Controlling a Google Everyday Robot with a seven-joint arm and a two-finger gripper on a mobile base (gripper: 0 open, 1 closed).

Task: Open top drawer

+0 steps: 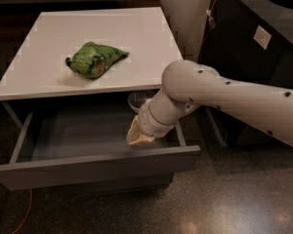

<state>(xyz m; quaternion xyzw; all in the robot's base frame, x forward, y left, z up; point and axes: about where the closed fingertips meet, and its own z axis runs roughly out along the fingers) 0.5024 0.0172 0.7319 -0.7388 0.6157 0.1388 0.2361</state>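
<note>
The top drawer (93,168) is pulled well out from under the white cabinet top (49,77). Its plain grey front panel faces me and its grey interior (78,133) is exposed. My gripper (138,135), a tan-coloured tip on the end of the thick white arm (224,99), hangs inside the drawer's right part, just behind the front panel. The arm reaches in from the right. A pale round bowl-like thing (136,100) lies at the back of the drawer, partly hidden by the arm.
A crumpled green snack bag (94,59) lies on the white top. A black bin (263,38) stands to the right, close to the arm. An orange cable (19,216) runs on the dark floor at lower left.
</note>
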